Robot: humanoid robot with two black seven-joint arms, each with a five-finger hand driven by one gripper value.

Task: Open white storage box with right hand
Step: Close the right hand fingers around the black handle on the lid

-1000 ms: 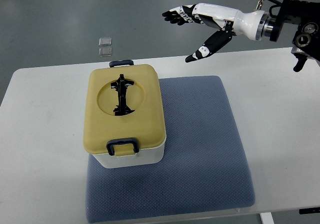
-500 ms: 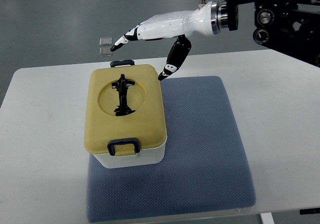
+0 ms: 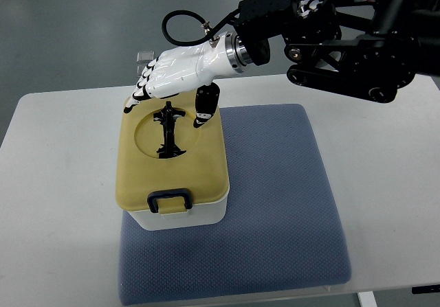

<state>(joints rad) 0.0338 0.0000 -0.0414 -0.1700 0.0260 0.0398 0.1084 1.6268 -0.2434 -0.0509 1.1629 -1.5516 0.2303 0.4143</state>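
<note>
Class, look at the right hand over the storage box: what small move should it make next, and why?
Probably lower the right hand and curl its fingers around the far edge of the yellow lid. The hand is above the far end of the white storage box, fingers spread and gripping nothing, and the lid is shut.

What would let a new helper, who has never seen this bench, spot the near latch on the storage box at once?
On the white table lies a blue-grey mat, and the white storage box with its yellow lid sits on the mat's left part. The near latch is the dark loop-shaped clip on the lid's front edge, nearest the camera, away from the right hand.
</note>
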